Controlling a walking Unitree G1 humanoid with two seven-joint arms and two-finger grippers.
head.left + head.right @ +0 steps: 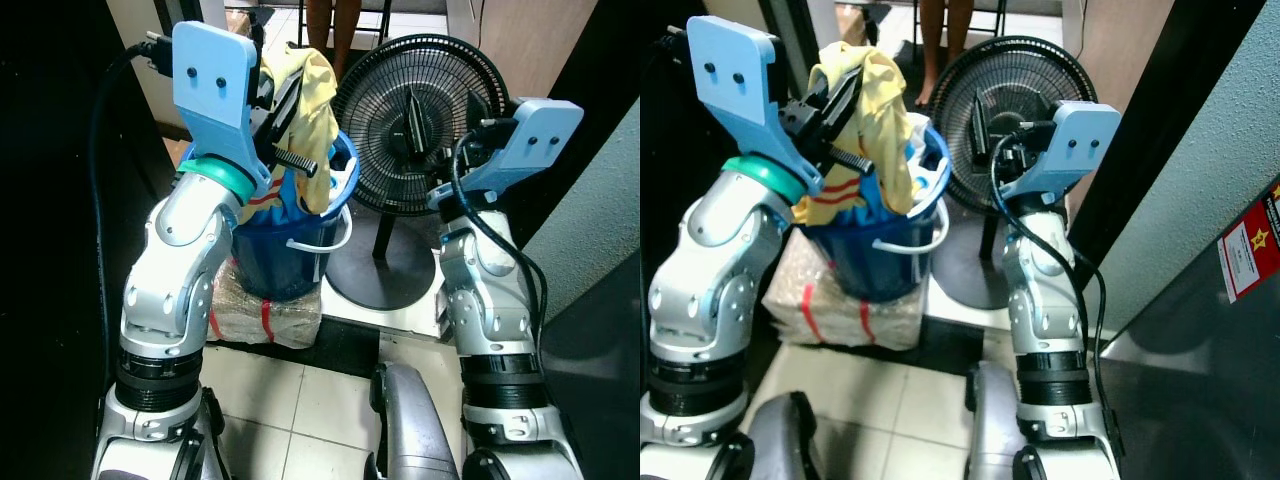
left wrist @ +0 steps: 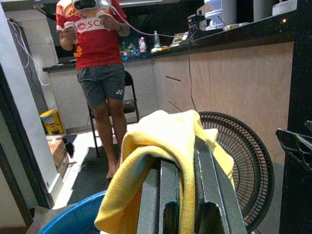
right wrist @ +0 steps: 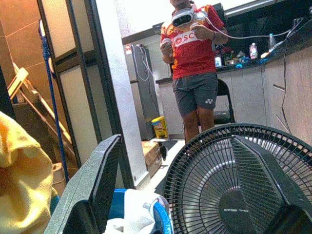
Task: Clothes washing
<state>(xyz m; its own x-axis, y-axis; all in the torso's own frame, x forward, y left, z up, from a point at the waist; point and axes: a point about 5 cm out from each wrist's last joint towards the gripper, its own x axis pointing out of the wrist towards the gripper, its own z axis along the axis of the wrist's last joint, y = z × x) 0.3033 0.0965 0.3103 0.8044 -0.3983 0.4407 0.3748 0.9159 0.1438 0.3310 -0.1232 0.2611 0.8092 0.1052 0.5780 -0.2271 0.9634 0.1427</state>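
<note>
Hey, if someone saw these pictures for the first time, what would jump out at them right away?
Most striking is the yellow cloth pinched in the left gripper, held up above a blue bucket of laundry that sits on a wrapped bundle. Just right of the bucket stands a black floor fan, with the right gripper raised in front of it. A person in a red shirt stands beyond.

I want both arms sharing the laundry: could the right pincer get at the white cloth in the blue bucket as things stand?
Probably yes. The right pincer hangs open beside the blue bucket, and the white cloth lies just past its fingers; only the black fan crowds that side.
</note>
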